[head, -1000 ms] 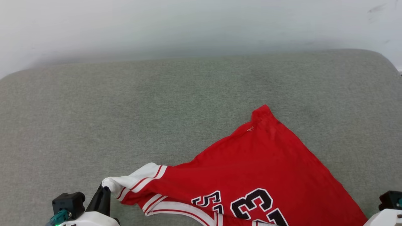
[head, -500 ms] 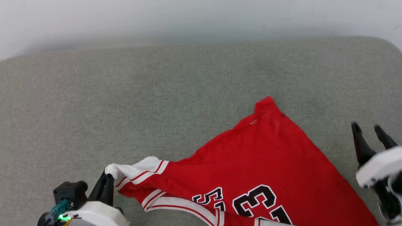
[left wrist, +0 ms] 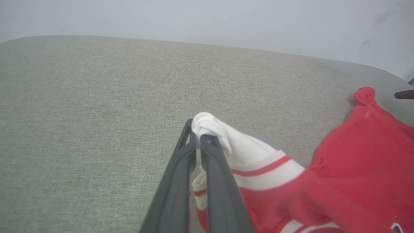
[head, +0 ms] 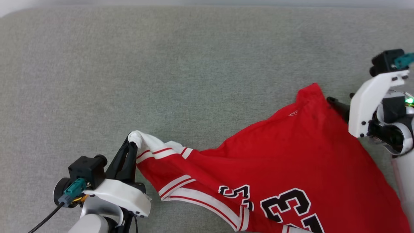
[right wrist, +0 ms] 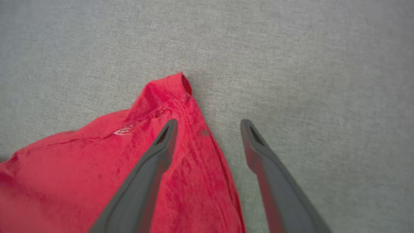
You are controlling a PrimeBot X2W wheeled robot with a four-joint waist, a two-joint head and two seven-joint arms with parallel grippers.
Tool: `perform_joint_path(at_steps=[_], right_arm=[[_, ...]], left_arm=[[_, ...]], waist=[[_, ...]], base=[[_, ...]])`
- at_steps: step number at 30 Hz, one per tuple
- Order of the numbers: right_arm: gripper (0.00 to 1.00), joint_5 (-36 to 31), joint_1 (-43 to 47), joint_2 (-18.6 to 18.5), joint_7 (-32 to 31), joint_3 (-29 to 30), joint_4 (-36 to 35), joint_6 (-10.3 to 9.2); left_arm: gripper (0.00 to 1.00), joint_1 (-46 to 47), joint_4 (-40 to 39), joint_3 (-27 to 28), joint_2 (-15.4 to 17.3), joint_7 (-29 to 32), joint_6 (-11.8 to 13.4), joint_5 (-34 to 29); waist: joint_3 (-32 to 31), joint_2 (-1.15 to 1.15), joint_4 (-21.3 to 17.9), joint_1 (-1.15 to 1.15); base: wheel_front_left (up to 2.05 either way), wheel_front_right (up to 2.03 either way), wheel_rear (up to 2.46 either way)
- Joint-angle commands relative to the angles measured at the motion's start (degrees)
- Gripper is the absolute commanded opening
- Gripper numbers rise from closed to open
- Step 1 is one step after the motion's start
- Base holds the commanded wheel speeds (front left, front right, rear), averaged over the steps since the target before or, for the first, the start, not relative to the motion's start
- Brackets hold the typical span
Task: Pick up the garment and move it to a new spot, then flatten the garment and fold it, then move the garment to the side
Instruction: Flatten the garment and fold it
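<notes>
jersey t-shirt (head: 275, 168) is soft and floppy; your left end effector (left wrist: 196, 139) pinches the white sleeve (left wrist: 249, 155), right end effector (right wrist: 207, 125) spread wide over the red corner (right wrist: 171, 92): grip there.

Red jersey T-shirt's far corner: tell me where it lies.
Head view, right side: the red jersey T-shirt's corner rests on the grey fabric surface, the open right gripper's fingers either side of its edge.

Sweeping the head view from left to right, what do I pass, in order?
Left gripper, shut on the sleeve → white sleeve of the shirt → the shirt's pointed red corner → right gripper, open at that corner.
</notes>
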State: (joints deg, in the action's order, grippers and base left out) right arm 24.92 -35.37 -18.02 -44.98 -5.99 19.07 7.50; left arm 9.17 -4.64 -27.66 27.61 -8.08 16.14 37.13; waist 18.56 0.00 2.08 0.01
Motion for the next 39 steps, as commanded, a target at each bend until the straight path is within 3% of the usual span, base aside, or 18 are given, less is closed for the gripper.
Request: perform_joint_path(at_steps=[1, 12, 13, 15, 23, 29, 33, 39], right_arm=[[1.00, -0.1, -1.1, -0.4, -0.8, -0.4, 0.6, -0.02], [1.00, 1.1, -6.9, 1.3, -7.4, -10.4, 14.0, -0.01], [0.73, 1.6, -6.7, 1.6, -7.9, -11.1, 15.1, 0.00], [0.00, 2.4, -6.8, 1.6, -7.7, -12.5, 16.3, 0.04], [0.00, 4.5, -10.4, 0.2, -1.6, -14.6, 16.5, 0.05], [0.00, 3.7, -11.4, -0.2, 5.4, -15.4, 17.0, -0.02], [0.00, 2.8, -12.7, 0.8, 9.3, -15.2, 18.7, -0.02], [0.00, 0.4, -16.7, 2.1, 15.9, -13.4, 21.4, -0.02]], left_arm=[[0.00, 0.9, -0.3, 0.0, -0.3, -0.3, 0.0, -0.4], [0.00, 3.8, 0.5, -0.9, -1.3, -1.2, -1.0, -0.9], [0.00, 3.9, 0.7, -1.0, -1.5, -1.2, -1.1, -0.8], [0.00, 4.1, 1.1, -1.1, -1.7, -1.3, -1.3, -0.6], [0.00, 4.2, 3.2, -0.2, -1.1, -1.3, -1.6, 0.5], [0.00, 7.5, 5.9, 1.6, 1.3, 1.0, -3.6, 2.4], [0.00, 13.0, 10.0, 3.2, 2.7, 3.1, -5.7, 3.8], [0.00, 25.0, 18.1, 3.9, 1.6, 6.3, -7.9, 4.7]], waist=[[1.7, 0.00, 1.3, -0.01], [5.9, 0.00, 2.9, -0.01], [5.9, 0.00, 2.9, -0.01], [5.7, 0.00, 3.0, -0.01], [1.0, 0.00, 1.5, -0.01], [-5.2, 0.00, -1.1, -0.01], [-8.8, 0.00, -2.7, -0.01], [-11.4, 0.00, -4.1, -0.01]], base=[[0.00, 0.00, 0.00], [0.00, 0.00, 0.00], [0.00, 0.00, 0.00], [0.00, 0.00, 0.00], [0.00, 0.00, 0.00], [0.00, 0.00, 0.00], [0.00, 0.00, 0.00], [0.00, 0.00, 0.00]])
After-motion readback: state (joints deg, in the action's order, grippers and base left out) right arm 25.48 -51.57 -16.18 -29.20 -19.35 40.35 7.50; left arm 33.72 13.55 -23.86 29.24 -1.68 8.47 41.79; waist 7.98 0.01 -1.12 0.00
